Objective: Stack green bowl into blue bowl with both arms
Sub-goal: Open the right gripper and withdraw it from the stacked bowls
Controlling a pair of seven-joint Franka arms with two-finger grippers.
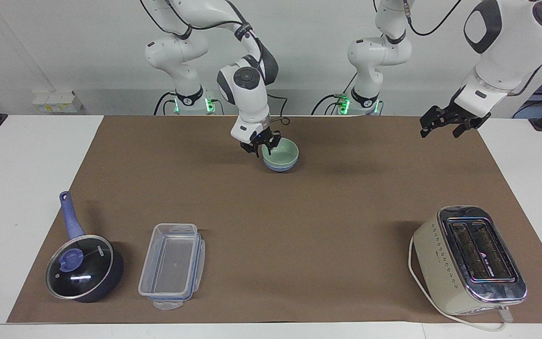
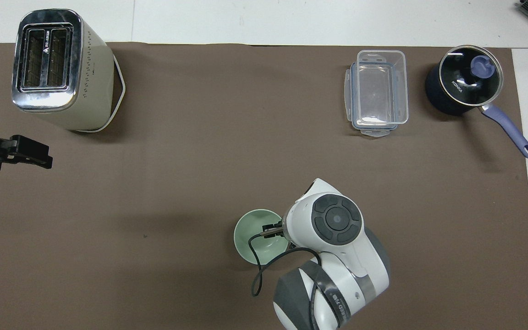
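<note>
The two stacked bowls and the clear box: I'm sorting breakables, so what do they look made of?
The green bowl and the blue bowl under it look matte, without glare: plastic or matte ceramic, I can't tell which. The clear box looks like transparent plastic with blue-edged clip flaps.

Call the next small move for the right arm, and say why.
Probably lift the right gripper straight up and clear. The green bowl already sits nested in the blue bowl, level on the mat, and the fingers look parted at the green bowl's rim, so the grip seems let go. A sideways pull could drag the stack. The left gripper waits, open, over the left arm's end of the table.
</note>
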